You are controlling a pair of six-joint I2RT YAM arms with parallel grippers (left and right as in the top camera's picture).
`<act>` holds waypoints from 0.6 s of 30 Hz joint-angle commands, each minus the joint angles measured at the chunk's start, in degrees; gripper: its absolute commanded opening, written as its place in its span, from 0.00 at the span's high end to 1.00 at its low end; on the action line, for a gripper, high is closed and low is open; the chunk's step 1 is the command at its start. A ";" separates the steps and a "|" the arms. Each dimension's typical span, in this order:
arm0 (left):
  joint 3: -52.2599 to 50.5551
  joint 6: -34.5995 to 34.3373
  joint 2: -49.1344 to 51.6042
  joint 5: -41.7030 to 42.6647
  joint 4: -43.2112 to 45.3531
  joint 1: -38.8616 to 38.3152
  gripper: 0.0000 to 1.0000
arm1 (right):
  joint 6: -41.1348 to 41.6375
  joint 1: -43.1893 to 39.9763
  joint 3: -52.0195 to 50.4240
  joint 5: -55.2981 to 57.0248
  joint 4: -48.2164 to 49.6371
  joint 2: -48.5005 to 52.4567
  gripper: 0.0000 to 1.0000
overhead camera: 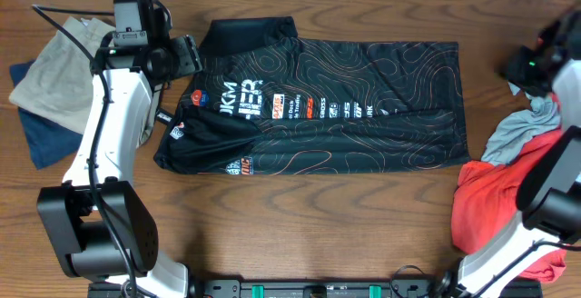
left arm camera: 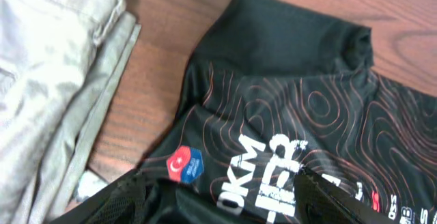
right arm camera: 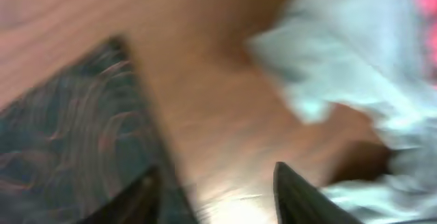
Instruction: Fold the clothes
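A black jersey (overhead camera: 336, 107) with orange contour lines and white lettering lies spread flat across the middle of the table, collar end to the left. My left gripper (overhead camera: 186, 57) hovers over its upper left corner, open, with the jersey (left arm camera: 287, 115) and a red-blue badge (left arm camera: 186, 164) below it. My right gripper (overhead camera: 536, 66) is at the far right, open and empty over bare wood (right arm camera: 218, 190), between the jersey's right edge (right arm camera: 68, 135) and a grey garment (right arm camera: 348, 60).
A beige garment (overhead camera: 59, 66) lies on a blue one (overhead camera: 45, 139) at the left edge. A red garment (overhead camera: 504, 207) with a grey one (overhead camera: 526, 130) on top is piled at the right. The table just in front of the jersey is bare wood.
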 commanded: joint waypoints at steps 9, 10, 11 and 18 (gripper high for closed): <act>0.74 1.01 4.57 -0.04 9.33 0.02 0.28 | -1.29 10.29 0.37 -4.28 -3.39 -0.42 0.15; 0.74 1.03 5.07 -0.07 9.62 0.02 0.28 | -1.29 10.62 0.37 -4.28 -3.23 -0.42 0.14; 0.74 1.01 5.42 -0.04 9.57 0.02 0.28 | -1.27 10.80 0.37 -4.28 -3.10 -0.42 0.14; 0.74 1.01 6.05 -0.07 8.44 0.02 0.28 | -1.27 11.45 0.22 -2.34 3.74 -0.24 0.14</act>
